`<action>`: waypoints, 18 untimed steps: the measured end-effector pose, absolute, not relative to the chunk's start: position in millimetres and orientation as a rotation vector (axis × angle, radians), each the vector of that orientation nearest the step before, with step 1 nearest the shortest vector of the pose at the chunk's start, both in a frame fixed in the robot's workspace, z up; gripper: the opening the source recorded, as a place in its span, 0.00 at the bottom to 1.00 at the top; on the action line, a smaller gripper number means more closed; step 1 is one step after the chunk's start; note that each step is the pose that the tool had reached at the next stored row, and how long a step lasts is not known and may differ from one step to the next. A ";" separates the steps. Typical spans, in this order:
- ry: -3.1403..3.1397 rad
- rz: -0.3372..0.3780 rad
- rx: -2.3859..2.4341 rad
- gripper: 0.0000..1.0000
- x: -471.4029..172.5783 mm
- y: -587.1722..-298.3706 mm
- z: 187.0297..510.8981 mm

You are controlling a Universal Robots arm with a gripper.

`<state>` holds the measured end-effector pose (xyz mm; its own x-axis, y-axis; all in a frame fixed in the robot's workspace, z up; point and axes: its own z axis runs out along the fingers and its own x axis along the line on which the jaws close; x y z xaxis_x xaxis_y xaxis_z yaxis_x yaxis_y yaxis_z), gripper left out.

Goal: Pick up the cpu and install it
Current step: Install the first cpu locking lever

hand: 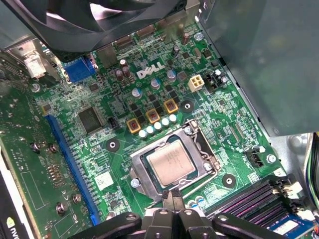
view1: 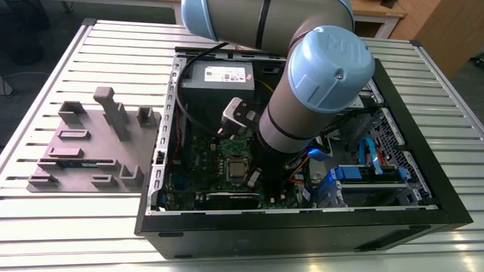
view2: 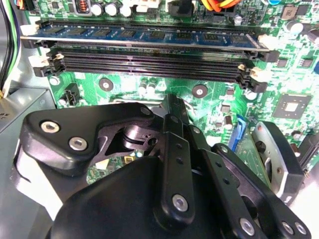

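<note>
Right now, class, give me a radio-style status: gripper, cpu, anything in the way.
Gripper with jaws shut, empty, just off the socket's edge. Cpu seated flat in the socket on the green board. Nothing over the chip.

Even bright overhead light; soft shadows inside case [view1: 446, 209]; near gripper [view2: 174, 149] blurred; cpu [hand: 171, 162] glints softly.

Grey arm, pale blue caps

The arm [view1: 291, 122] has grey tubes, rounded blue joint caps and a black cable; black gripper [view2: 172, 144] linkages carry silver screws.
</note>
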<state>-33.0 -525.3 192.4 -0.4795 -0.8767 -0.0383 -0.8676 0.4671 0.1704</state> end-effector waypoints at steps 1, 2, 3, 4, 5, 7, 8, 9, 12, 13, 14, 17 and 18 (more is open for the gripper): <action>-2.643 -0.257 1.574 0.11 -33.0 -525.3 192.5; -2.642 -0.257 1.576 0.11 -33.0 -525.3 192.4; -2.640 -0.257 1.579 0.11 -33.0 -525.3 192.3; -2.637 -0.257 1.582 0.11 -33.0 -525.3 192.1; -2.635 -0.257 1.586 0.11 -33.0 -525.3 191.9; -2.631 -0.256 1.593 0.11 -32.9 -525.3 191.5; -2.629 -0.256 1.594 0.11 -33.0 -525.3 191.3; -2.629 -0.256 1.595 0.11 -32.9 -525.3 191.0; -2.620 -0.256 1.608 0.11 -32.7 -525.2 190.2; -2.616 -0.256 1.614 0.11 -32.7 -525.2 190.1; -2.612 -0.255 1.619 0.11 -32.7 -525.2 190.0; -2.594 -0.255 1.645 0.11 -32.4 -525.1 189.6; -2.587 -0.254 1.656 0.11 -32.3 -525.2 189.5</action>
